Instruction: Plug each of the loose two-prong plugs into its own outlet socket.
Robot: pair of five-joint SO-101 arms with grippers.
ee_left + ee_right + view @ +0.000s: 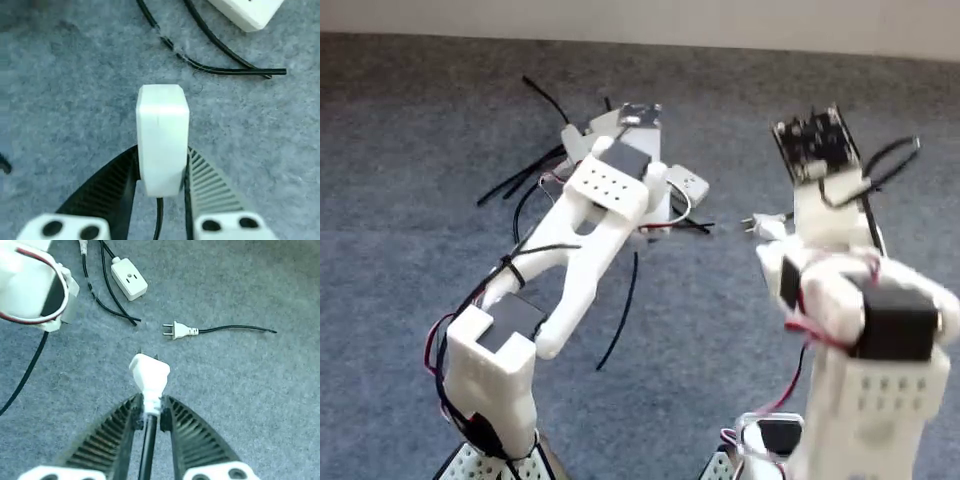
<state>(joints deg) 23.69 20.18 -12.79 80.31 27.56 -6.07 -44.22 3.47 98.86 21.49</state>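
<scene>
My left gripper (162,162) is shut on a white outlet socket block (162,135), held just above the carpet with its black cord running back between the fingers. A second white outlet socket (247,12) lies beyond it, and it also shows on the carpet as the socket (129,278) and as the socket (688,184). My right gripper (148,407) is shut on a white two-prong plug (149,374), prongs pointing away from the wrist. A loose two-prong plug (179,330) lies on the carpet ahead of it. Beside the right arm, this loose plug (765,225) has its prongs toward the socket.
Grey carpet (740,330) covers the table. Black cords (220,57) trail around the sockets, and one cord (620,320) crosses the middle. The left arm's wrist (37,285) hangs close to the right gripper's side. Open carpet lies to the right of the loose plug.
</scene>
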